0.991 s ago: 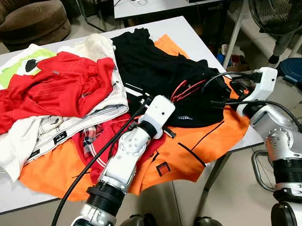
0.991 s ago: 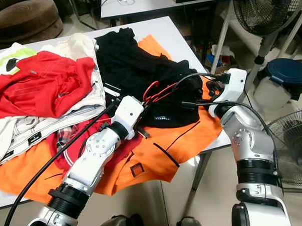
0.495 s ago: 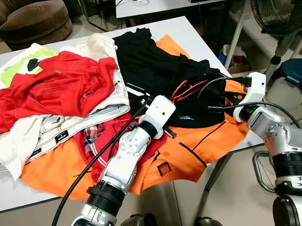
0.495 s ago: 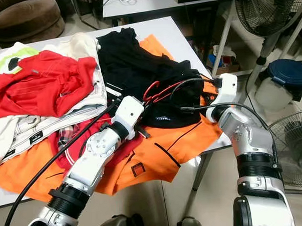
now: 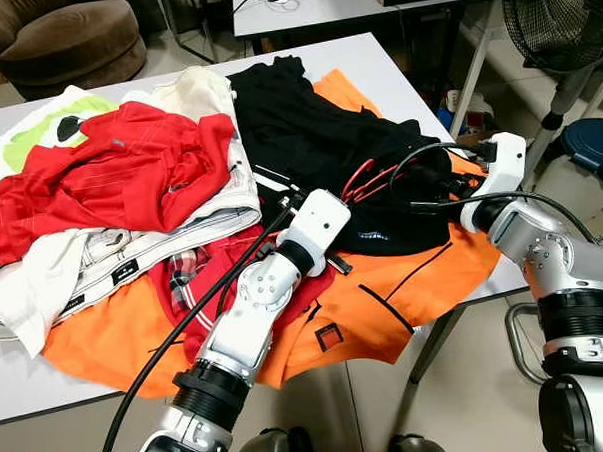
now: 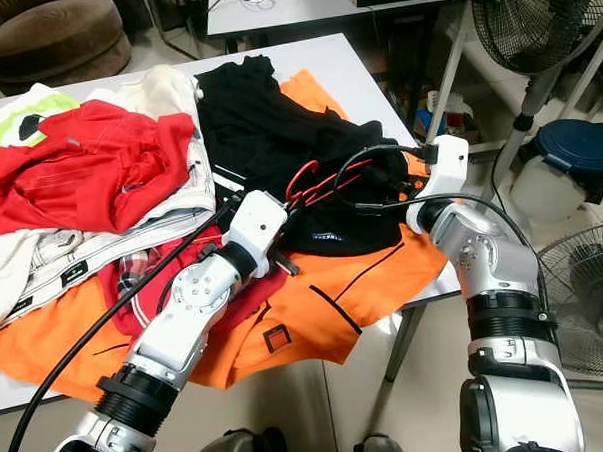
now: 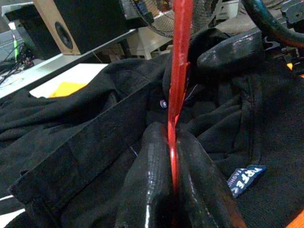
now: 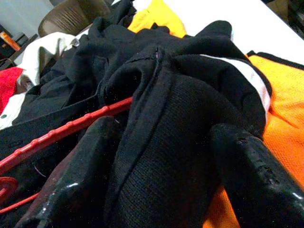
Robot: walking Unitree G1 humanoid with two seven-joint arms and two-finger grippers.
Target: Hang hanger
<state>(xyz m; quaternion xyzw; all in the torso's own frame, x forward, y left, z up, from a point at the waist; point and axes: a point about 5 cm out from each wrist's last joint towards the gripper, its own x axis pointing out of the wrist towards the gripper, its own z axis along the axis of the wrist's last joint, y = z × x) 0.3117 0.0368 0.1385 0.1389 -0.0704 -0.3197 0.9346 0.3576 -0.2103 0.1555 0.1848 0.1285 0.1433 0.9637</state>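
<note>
Left gripper [image 7: 172,190] pressed together on thin red hanger [image 7: 179,71], pinching its bar between both fingers, amid black shirt [image 5: 318,135]. Right gripper [image 8: 156,156] spread wide, fingers either side of bunched black cloth, red bar just beside one finger. Two white tables, one behind. One heap of clothes: one orange garment [image 5: 384,292] lowest, one black shirt over it, one red shirt [image 5: 119,174] on pale ones at left. One hanger, lying on black shirt between both grippers.
</note>
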